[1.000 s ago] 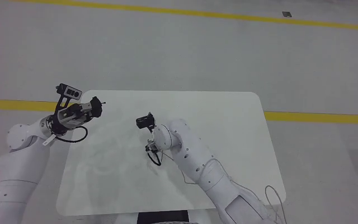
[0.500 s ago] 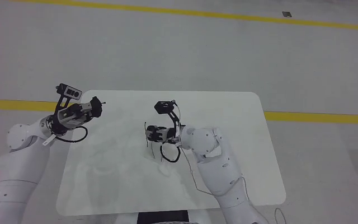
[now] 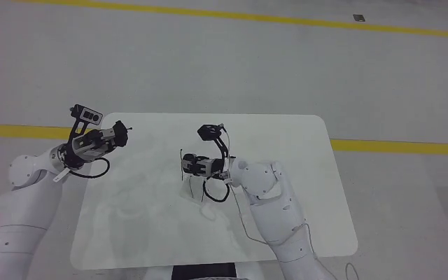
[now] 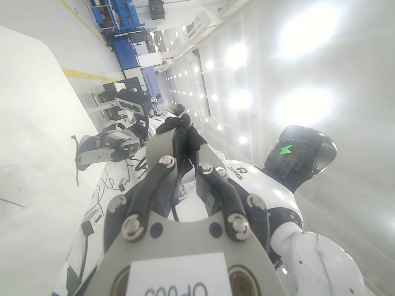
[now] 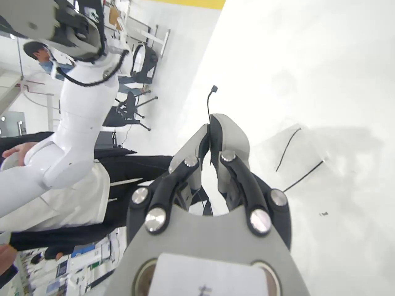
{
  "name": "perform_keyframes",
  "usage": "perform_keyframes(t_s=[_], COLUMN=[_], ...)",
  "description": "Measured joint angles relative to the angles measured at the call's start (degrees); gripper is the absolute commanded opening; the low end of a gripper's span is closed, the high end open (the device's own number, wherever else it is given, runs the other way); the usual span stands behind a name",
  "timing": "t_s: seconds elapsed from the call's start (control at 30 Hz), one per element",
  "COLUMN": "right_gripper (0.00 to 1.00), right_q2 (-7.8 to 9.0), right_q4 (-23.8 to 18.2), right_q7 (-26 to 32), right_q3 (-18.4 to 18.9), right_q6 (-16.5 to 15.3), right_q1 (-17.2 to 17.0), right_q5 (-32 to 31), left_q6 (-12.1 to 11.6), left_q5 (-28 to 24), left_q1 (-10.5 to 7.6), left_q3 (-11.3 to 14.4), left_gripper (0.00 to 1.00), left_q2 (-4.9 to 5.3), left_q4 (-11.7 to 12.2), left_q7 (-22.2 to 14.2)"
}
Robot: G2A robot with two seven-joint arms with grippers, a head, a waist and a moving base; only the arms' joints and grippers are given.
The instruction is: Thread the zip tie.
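My right gripper (image 3: pixel 184 166) is over the middle of the white table (image 3: pixel 287 140), shut on a thin black zip tie (image 3: pixel 181 157). In the right wrist view the zip tie (image 5: pixel 209 106) sticks out from between the closed fingertips of the right gripper (image 5: pixel 210 123), with its small square head at the free end. My left gripper (image 3: pixel 124 131) hangs above the table's left edge, well apart from the tie. The left wrist view shows the left gripper (image 4: pixel 182 124) with its black pads pressed together, and the zip tie (image 4: pixel 76 161) farther off in the other gripper.
Two more black zip ties (image 5: pixel 287 149) (image 5: pixel 304 175) lie on a translucent sheet on the table beside my right gripper. A person in dark sleeves stands beyond the table's edge (image 5: pixel 213 41).
My right arm has swung out from a bent-over pose and turned its wrist, so the zip tie now lies roughly level and faces the left gripper. The left arm has stayed still.
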Motion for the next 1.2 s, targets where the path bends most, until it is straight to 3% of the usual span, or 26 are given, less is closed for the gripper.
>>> perform_keyframes(t_s=[0.13,0.27,0.47,0.57,0.8,1.0,1.2], right_gripper=[0.0,0.0,0.0,0.0,0.0,0.0,0.0], right_q2=[0.28,0.38,0.31,0.47,0.48,1.05,1.87], right_q4=[-4.01,-6.51,-6.37,-6.36,-6.36,-8.09,-9.21], right_q7=[-8.63,-17.98,-30.36,-31.46,-31.29,-37.7,-43.84], right_q3=[0.56,-1.4,-4.7,-5.25,-5.22,-4.98,-4.6], right_q6=[-2.73,-5.72,-7.67,-9.83,-9.74,-9.45,-10.15], right_q1=[-1.37,-2.39,-3.01,-2.54,-2.53,-4.25,-7.07], right_q5=[0.17,-2.98,-7.52,-8.21,-8.22,-15.24,-23.4], left_q6=[0.0,0.0,0.0,0.0,0.11,-0.02,0.0], left_q5=[0.0,0.0,0.0,0.0,0.1,2.6,6.78], left_q1=[0.0,0.0,0.0,0.0,0.08,2.67,4.2], left_q3=[0.0,0.0,0.0,0.0,0.09,2.93,5.92], left_gripper=[0.0,0.0,0.0,0.0,0.0,0.0,0.0], left_q2=[0.0,0.0,0.0,0.0,-0.01,-0.8,-3.02], left_q4=[0.0,0.0,0.0,0.0,-0.05,-1.73,-3.37], left_q7=[0.0,0.0,0.0,0.0,0.19,7.89,16.21])
